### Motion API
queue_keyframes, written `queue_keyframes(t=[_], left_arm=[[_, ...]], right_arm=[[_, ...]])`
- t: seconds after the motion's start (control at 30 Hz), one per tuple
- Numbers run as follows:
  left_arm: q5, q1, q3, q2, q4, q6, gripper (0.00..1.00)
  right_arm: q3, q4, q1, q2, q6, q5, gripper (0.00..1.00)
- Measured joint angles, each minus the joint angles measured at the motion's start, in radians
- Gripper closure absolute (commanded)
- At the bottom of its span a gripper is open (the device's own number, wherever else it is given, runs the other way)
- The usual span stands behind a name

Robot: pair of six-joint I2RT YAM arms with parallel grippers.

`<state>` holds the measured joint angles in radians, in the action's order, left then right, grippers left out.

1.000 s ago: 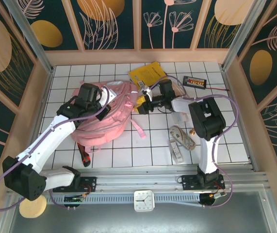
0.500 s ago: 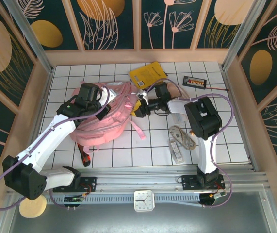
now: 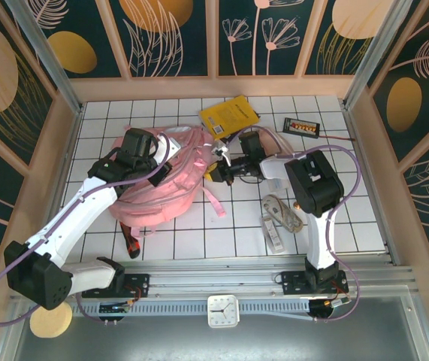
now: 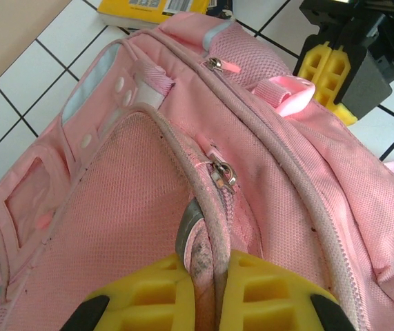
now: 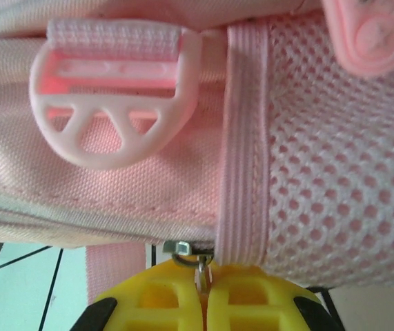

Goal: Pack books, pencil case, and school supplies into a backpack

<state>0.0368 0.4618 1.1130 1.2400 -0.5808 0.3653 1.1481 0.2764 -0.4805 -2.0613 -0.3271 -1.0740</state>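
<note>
Right gripper (image 5: 202,293), shut on a small metal zip pull (image 5: 198,265), at 3 o'clock of large light-pink fabric backpack (image 3: 161,197).

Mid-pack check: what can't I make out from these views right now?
Inside of the backpack: top external, its own fabric and the left arm cover it.
Right gripper hold: right wrist, the zipper pull vanishes between the shut pads; how much is caught is hidden.
Left gripper hold: left wrist, the bottom edge cuts off the fingers around the zipper seam.
Yellow book: left wrist, top edge crops it.
</note>
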Motion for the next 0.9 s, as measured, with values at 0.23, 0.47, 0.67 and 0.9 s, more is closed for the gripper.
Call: queue_keyframes(t=[0.23,0.47,0.67,0.9], left_arm=[[-0.013,0.001,0.000,0.002,0.002,-0.015,1.00],[-0.066,0.029,0.028,0.063,0.020,-0.079,1.00],[-0.146,0.070,0.060,0.156,0.042,-0.151,1.00],[-0.215,0.090,0.203,0.322,0.057,-0.296,1.00]], right_arm=[[-0.046,-0.047,-0.002,0.067,-0.007,0.056,1.00],[0.016,-0.269,-0.039,0.116,-0.009,0.183,1.00],[0.064,-0.495,-0.056,0.166,-0.038,0.295,1.00],[0.188,-0.717,-0.094,0.202,-0.015,0.383,1.00]])
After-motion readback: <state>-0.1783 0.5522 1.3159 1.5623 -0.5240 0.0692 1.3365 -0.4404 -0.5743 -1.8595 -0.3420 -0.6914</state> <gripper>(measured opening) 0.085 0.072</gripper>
